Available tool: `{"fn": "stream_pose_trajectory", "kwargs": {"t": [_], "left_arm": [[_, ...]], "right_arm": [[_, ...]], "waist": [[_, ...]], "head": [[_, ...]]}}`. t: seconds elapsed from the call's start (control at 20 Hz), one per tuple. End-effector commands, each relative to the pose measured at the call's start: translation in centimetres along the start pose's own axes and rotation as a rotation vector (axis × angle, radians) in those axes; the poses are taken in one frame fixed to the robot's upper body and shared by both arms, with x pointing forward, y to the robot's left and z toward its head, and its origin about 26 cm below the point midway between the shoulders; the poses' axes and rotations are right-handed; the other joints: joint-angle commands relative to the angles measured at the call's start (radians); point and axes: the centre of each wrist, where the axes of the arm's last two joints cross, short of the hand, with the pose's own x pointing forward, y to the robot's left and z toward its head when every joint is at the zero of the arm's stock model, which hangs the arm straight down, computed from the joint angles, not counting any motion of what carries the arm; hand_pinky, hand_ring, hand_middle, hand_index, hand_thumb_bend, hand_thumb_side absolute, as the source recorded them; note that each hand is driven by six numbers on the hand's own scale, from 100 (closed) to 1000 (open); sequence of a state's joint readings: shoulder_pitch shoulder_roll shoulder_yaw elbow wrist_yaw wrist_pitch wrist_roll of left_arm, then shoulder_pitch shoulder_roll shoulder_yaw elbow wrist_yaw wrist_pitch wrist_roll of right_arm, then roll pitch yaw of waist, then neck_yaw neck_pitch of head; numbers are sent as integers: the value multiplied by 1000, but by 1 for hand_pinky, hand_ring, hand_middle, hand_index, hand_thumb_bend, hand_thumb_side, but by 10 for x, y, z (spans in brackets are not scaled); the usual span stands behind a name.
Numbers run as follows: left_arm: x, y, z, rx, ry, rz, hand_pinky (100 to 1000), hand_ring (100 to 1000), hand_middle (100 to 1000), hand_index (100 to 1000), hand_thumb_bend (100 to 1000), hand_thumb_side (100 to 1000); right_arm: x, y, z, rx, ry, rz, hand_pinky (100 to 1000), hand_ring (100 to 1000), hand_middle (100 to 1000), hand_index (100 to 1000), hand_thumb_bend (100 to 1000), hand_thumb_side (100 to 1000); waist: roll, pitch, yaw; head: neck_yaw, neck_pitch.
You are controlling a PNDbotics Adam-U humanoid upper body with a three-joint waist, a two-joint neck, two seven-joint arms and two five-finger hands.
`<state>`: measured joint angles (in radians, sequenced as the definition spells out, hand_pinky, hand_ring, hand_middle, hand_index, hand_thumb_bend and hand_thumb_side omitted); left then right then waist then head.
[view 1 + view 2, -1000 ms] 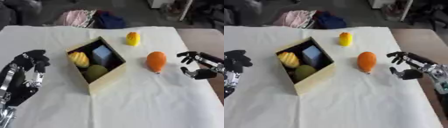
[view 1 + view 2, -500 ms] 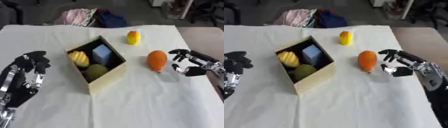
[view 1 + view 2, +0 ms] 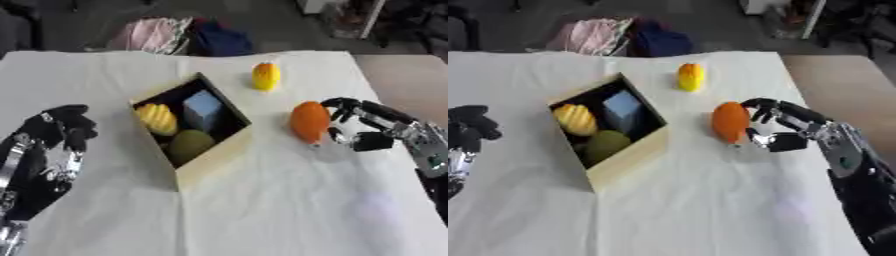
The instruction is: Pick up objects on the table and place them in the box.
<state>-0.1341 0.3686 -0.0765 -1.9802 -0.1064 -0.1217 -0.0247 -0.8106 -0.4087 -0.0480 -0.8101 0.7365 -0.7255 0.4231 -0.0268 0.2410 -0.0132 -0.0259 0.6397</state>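
Note:
An open cardboard box lies askew at the table's middle, holding a yellow ridged fruit, a green round fruit and a pale blue block. An orange oval fruit lies right of the box. My right hand is beside it on its right, fingers and thumb spread and curved toward it, at or just short of touching; nothing is gripped. A small yellow object stands farther back. My left hand hovers with relaxed fingers at the lower left.
A white cloth covers the table. Pink and dark blue clothes are piled beyond the far edge. A bare brown tabletop strip shows at the right.
My right hand has moved left across the cloth from the table's right side until it is right beside the orange fruit. The left hand and the things in the box have stayed put.

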Motion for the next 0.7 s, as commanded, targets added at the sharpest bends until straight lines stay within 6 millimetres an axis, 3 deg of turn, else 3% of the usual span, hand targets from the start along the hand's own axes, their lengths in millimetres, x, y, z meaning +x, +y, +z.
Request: {"fn": "stream_pose_trajectory", "kwargs": {"t": [0.05,0.2,0.4,0.45,0.5,0.6,0.7], "left_arm": [[7,2,-5,-4,-33,-1,670,610,595,805,100,527],[7,1,-5,-6,-34,1,670,610,595,805,100,528],[8,0,-6,-11,-39,7,670,610,596,805,100,529],[8,0,-7,-12,-40,9,670,611,596,805,100,529],[8,0,-7,-13,-41,10,670,611,596,805,100,529],[9,-1,-8,-14,-42,11,670,611,596,805,100,528],[9,-1,-8,-13,-43,12,670,610,595,805,100,528]], "right_arm": [[6,-18,-5,-17,-28,71,712,770,937,955,100,515],[11,-18,-10,-22,-59,104,701,755,889,908,100,412],[17,-21,-17,-50,-68,135,678,706,745,800,100,178],[19,-22,-19,-62,-66,142,674,700,726,786,100,176],[20,-22,-21,-80,-65,148,655,665,624,724,100,168],[23,-23,-25,-114,-65,161,632,627,538,647,100,159],[25,-23,-27,-148,-67,173,595,579,423,512,100,147]], "waist": [[14,1,2],[14,2,3],[14,4,6],[14,4,7],[14,5,9],[14,6,13],[15,8,16]], "head": [[-6,-15],[-8,-17],[-12,-19],[-13,-19],[-15,-20],[-17,-22],[-17,-24]]}}
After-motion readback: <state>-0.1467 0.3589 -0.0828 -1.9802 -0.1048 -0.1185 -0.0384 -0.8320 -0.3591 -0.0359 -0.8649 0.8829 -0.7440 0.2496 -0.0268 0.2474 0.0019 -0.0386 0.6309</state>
